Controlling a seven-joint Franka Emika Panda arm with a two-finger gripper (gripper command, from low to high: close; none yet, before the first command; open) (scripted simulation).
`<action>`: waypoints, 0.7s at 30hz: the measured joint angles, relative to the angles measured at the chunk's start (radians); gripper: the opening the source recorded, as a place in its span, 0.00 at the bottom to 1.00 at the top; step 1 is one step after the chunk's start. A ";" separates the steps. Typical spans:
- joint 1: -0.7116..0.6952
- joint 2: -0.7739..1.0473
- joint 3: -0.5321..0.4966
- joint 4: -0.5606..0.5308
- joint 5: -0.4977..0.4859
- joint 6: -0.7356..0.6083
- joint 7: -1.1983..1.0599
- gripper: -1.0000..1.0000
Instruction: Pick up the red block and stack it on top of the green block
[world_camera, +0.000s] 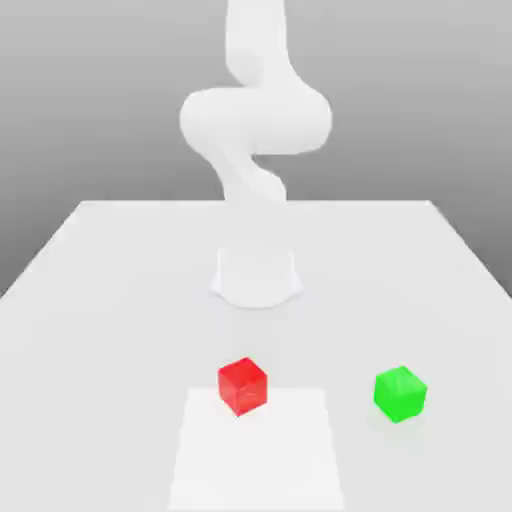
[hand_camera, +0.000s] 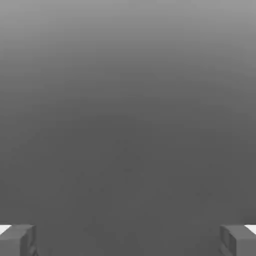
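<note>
Sitting flat, red block, corner-on

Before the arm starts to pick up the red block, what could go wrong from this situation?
1. The open gripper has neither block between its fingers in the hand view, so the approach may end off-centre and push the red block away.
2. The red block sits at the far edge of a lighter square patch; a nudge could slide it off the patch.
3. The green block is equally small, so a slightly misaligned release may let the red block topple.
</note>
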 joint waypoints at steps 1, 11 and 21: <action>0.006 0.029 -0.007 -0.032 -0.008 0.024 -0.026 0.50; 0.060 0.313 -0.102 -0.357 -0.066 0.259 -0.304 0.50; 0.088 0.796 -0.127 -0.565 0.074 0.640 -0.663 0.50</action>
